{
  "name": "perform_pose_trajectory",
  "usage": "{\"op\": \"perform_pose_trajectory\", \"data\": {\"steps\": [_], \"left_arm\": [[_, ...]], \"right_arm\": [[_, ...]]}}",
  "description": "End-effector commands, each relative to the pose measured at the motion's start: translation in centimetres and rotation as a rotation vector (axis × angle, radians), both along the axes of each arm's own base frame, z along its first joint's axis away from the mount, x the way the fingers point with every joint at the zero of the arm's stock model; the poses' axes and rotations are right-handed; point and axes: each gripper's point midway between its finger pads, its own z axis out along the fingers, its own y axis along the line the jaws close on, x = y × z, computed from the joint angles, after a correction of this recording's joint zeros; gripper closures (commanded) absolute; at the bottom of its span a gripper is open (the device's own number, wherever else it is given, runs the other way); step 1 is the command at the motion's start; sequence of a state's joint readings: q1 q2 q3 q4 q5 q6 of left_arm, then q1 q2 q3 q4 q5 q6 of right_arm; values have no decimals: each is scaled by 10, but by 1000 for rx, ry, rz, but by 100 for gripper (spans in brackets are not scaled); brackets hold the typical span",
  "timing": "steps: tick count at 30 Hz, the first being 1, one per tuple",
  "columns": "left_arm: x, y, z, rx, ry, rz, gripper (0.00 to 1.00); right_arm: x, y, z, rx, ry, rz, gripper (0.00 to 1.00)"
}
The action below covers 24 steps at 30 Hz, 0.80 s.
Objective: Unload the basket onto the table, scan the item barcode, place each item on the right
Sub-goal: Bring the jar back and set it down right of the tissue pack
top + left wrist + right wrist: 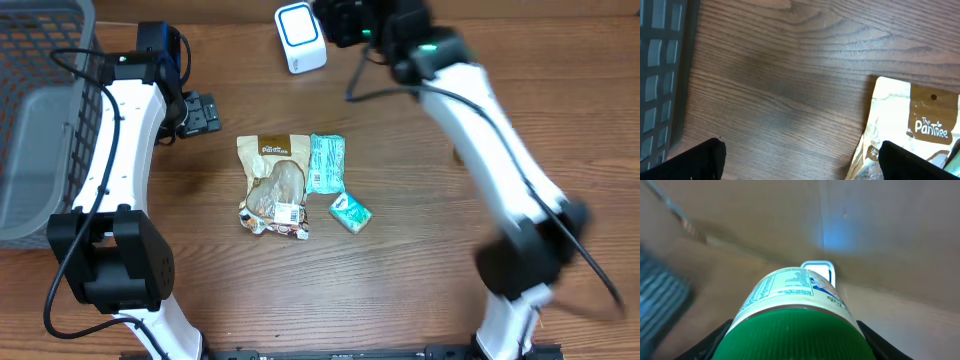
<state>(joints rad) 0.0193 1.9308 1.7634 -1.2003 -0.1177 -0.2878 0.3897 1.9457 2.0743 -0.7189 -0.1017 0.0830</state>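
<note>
Your right gripper point(795, 342) has its fingers part-way open and clamped on a green-lidded container point(785, 287). In the right wrist view the ribbed green lid fills the gap between the two dark fingers point(715, 340), one against each side, and the white printed label runs away from the camera. Just beyond the container's far end you see the barcode scanner point(818, 269), white-framed, with a blue glow on the pale surface behind it. From overhead that gripper sits at the far edge of the table point(400, 290), just beside the scanner, and the container itself is hidden under the wrist. Your left gripper point(800, 162) is spread fully wide and holds nothing. Its fingertips hang over bare wood, with the brown Pantree pouch point(912, 120) near one fingertip and the grey basket point(660, 75) off to the other side. A teal packet point(326, 162) lies just beside the pouch, and a small teal box point(350, 213) lies near the packet's lower end.
</note>
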Motion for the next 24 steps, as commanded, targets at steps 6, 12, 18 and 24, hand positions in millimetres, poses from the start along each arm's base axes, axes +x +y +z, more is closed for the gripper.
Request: {"op": "perform_pose_trajectory", "data": {"steps": [6, 12, 18, 24], "left_arm": [[3, -1, 11, 14, -31, -7, 0], [3, -1, 11, 14, -31, -8, 0], [3, -1, 11, 14, -31, -8, 0], [3, -1, 11, 14, -31, -8, 0]], "right_arm": [[-111, -90, -34, -104, 482, -151, 90], [-158, -129, -103, -201, 803, -217, 87], [-179, -141, -176, -244, 958, -238, 78], [-186, -152, -236, -297, 974, -275, 74]]}}
